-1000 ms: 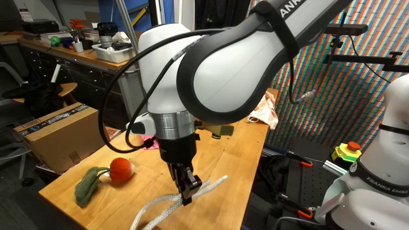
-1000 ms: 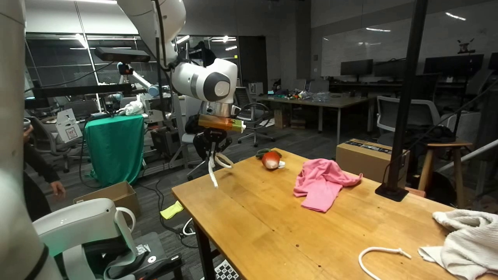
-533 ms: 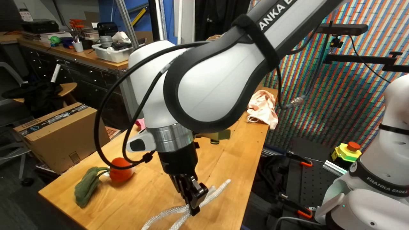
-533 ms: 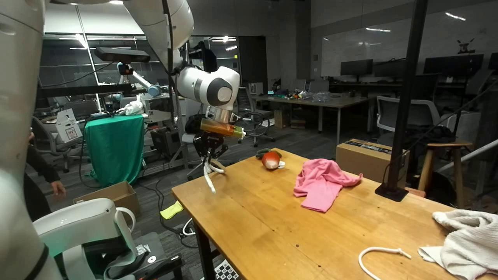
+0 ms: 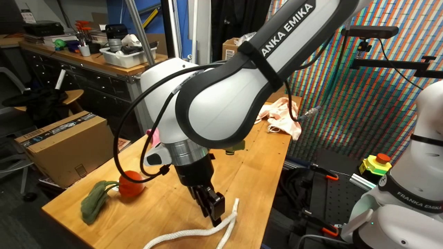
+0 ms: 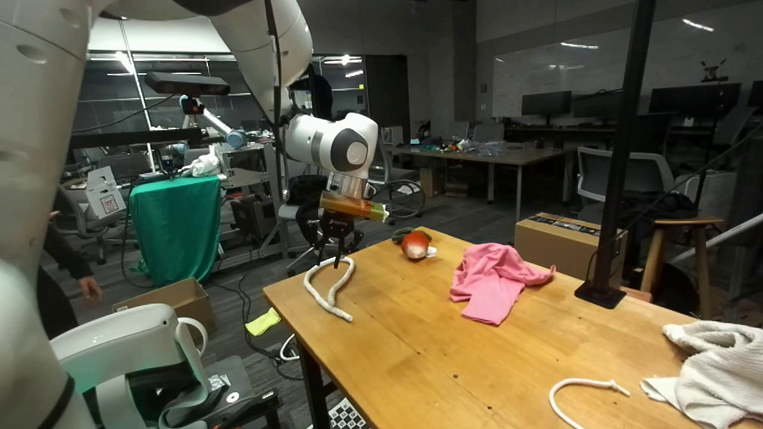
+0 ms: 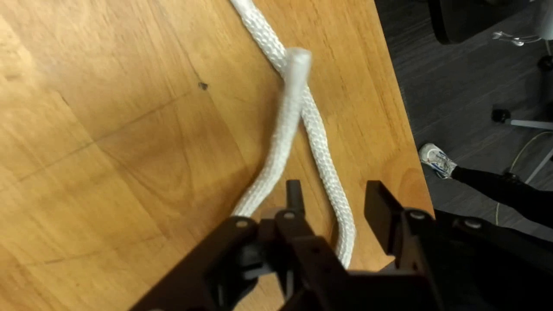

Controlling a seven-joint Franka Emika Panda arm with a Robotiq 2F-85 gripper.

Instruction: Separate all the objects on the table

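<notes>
My gripper [image 7: 336, 194] is open and empty, low over the table corner, as both exterior views show [image 5: 215, 221] [image 6: 329, 260]. A white braided rope [image 7: 317, 134] lies bent on the wooden table [image 6: 417, 333], one stretch passing between the spread fingers. It shows in both exterior views [image 5: 185, 233] [image 6: 323, 302]. A red stuffed vegetable [image 5: 130, 185] with green leaves [image 5: 94, 202] lies near the gripper, also seen at the far edge [image 6: 415, 245]. A pink cloth [image 6: 498, 277] lies farther along. A whitish towel [image 6: 724, 369] and another white rope [image 6: 587, 381] lie at the opposite end.
A black post [image 6: 617, 179] stands at the table edge. A cardboard box [image 5: 67, 148] is beside the table. A white Franka body [image 5: 412, 180] and a red stop button [image 5: 382, 158] are past the opposite edge.
My gripper has come down and let go of the white rope. The rope hung from the fingers earlier and now rests on the table. The other objects have not moved.
</notes>
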